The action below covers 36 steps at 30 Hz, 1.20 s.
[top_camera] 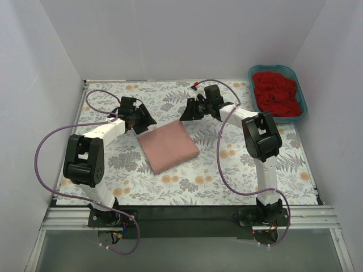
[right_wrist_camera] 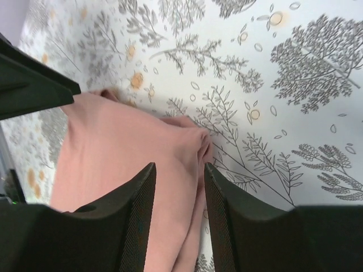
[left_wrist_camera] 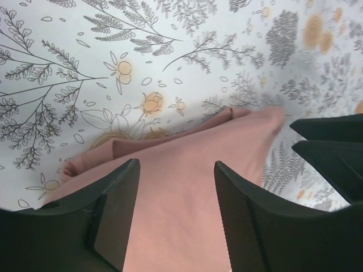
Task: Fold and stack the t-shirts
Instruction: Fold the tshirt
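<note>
Top view: salmon-pink t-shirt [top_camera: 168, 146] folded into a compact rectangle, lying flat near the middle of the floral cloth [top_camera: 227, 170], slightly rotated, with one corner pointing to 7 o'clock. Bright red t-shirt [top_camera: 276, 93] bunched up unfolded inside the teal tub [top_camera: 302, 101], at 2 o'clock from the pink one and well apart from it, in the far right corner of the table.

Left gripper [top_camera: 142, 122] at the pink shirt's 10 o'clock corner, right gripper [top_camera: 190, 110] at its 1 o'clock corner, both angled down toward the fabric's far edge and facing each other across it.

Left wrist view: left gripper [left_wrist_camera: 177, 164] with jaws parted and smooth pink cloth showing in the gap between the fingers [left_wrist_camera: 122, 192]. Nothing pinched. A layered fold edge at 11 o'clock from the fingertips, and the other arm's dark fingers at 3 o'clock.

Right wrist view: right gripper [right_wrist_camera: 178, 167] likewise spread, with a narrower gap, poised over the shirt's rounded fold edge. Pink cloth running between the fingers [right_wrist_camera: 227, 209] without being clamped. Bare floral print from 12 to 4 o'clock. The left arm's fingers intruding at 9 o'clock.
</note>
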### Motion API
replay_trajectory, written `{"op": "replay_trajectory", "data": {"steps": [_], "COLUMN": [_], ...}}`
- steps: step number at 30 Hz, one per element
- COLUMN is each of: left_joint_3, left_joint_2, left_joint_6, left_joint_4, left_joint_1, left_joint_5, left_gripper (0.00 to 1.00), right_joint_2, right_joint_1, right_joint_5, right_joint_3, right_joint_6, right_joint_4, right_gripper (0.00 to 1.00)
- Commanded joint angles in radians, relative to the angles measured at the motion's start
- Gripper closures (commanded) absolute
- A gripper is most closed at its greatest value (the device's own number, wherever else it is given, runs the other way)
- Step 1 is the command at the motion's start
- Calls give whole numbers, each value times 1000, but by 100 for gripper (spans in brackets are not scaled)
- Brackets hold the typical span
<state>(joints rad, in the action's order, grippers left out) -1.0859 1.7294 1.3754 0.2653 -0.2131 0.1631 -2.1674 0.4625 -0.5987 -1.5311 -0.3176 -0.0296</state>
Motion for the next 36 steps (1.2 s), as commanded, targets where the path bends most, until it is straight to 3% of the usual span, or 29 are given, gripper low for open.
{"op": "replay_trajectory", "data": {"steps": [1, 6, 12, 20, 27, 32, 36], "left_joint_3": [-20, 173, 343, 256, 221, 175, 141], "left_joint_2": [-91, -253, -289, -38, 30, -62, -214], "left_joint_6": [5, 77, 183, 215, 215, 171, 125], "left_joint_4": [22, -58, -213, -290, -278, -218, -143], "left_joint_1": [1, 1, 46, 130, 141, 139, 115], "left_joint_5": [-19, -37, -31, 18, 27, 58, 62], "left_gripper": [45, 42, 56, 62, 62, 48, 35], "right_joint_2": [60, 86, -2, -201, -210, -51, 116], "right_joint_1": [5, 22, 44, 15, -38, -55, -51], "right_joint_5": [-48, -157, -190, -139, -115, -122, -141], "right_joint_3": [-15, 81, 54, -35, -6, 74, 239], "right_joint_6": [-121, -254, -347, -417, -429, -410, -405], "right_joint_4": [-148, -318, -412, -424, -423, -423, -426], "right_gripper": [54, 53, 53, 54, 54, 55, 54]}}
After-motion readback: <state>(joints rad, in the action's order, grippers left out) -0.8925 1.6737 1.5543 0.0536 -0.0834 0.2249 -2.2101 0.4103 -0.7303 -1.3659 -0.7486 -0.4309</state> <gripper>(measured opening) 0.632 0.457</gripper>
